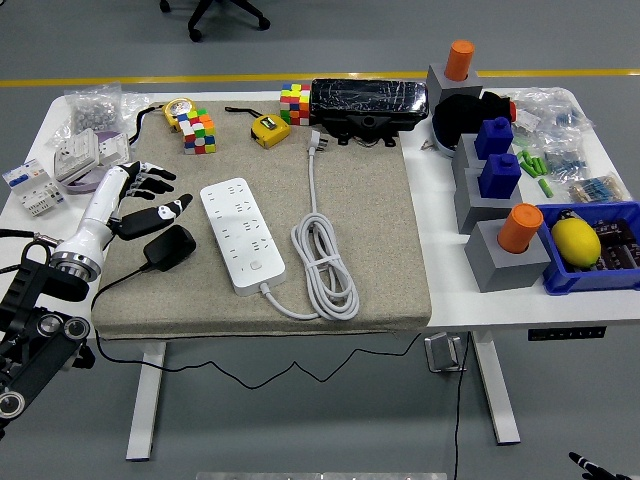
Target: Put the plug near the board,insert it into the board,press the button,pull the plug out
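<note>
A white power strip (242, 234) lies on the grey mat (370, 230), its white cable (325, 262) coiled to its right. A black plug adapter (168, 248) rests on the mat just left of the strip, with a thin black wire trailing off the table's front. My left hand (150, 198) hovers just above and left of the plug, fingers spread, thumb pointing toward the strip, holding nothing. My right arm is out of view but for the fingertips.
Colour cubes (198, 131), tape measures (269, 129) and a black case (368, 102) line the mat's far edge. White electrical parts (70, 160) sit at far left. Grey blocks with orange and blue pieces (500, 200) and a blue bin (592, 250) stand right.
</note>
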### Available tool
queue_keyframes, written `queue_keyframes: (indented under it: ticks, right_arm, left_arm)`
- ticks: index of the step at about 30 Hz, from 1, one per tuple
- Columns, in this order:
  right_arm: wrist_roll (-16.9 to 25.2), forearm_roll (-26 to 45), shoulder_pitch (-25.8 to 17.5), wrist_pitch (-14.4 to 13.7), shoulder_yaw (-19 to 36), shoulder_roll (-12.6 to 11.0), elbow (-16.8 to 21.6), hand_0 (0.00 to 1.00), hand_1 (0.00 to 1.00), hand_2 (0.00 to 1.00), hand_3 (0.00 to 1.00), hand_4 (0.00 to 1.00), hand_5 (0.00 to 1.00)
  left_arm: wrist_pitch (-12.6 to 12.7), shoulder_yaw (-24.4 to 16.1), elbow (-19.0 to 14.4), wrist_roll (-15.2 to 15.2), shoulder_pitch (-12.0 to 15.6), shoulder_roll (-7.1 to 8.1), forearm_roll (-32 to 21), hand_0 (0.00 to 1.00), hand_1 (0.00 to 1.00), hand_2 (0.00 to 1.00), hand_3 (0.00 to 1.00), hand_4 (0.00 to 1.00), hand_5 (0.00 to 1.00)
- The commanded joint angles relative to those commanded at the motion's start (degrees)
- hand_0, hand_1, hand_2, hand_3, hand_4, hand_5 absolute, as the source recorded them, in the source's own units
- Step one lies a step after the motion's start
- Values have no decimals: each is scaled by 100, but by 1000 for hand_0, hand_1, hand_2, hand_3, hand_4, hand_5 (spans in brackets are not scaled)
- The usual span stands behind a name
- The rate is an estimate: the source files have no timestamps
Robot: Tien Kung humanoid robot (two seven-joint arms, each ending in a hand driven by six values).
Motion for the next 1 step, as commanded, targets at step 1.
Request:
queue_keyframes:
  ticks: [1]
  right_arm:
    - [-1,-1,-1,2,-5,-1,2,651,647,643,568,986,551]
  left_arm:
    - [0,1,1,0,0,0,1,567,596,545,573,824,307]
